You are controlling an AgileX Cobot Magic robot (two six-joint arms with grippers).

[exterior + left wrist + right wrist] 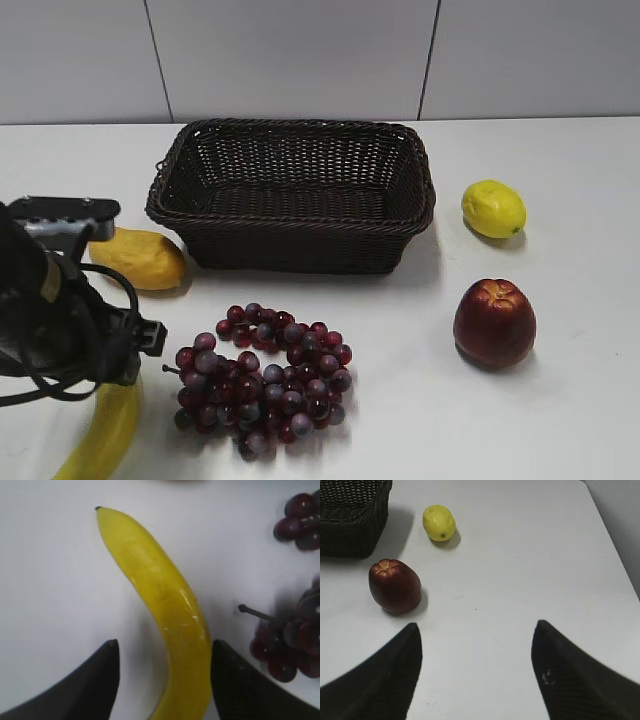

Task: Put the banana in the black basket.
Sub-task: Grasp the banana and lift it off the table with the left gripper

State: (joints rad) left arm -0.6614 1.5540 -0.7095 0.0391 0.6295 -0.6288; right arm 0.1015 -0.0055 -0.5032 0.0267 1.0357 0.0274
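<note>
Between the parted left hand (162, 680) fingers — the banana (160, 595).

Bright, even overhead light; the white bench (560, 420) is nearly washed out. Soft shadows fall beside the apple (395, 586) and lemon (439, 523), ahead of the right gripper (477, 672). Between the left gripper's (165, 680) blurred fingers (85, 685), the banana (160, 590) shows faint glare.
</note>
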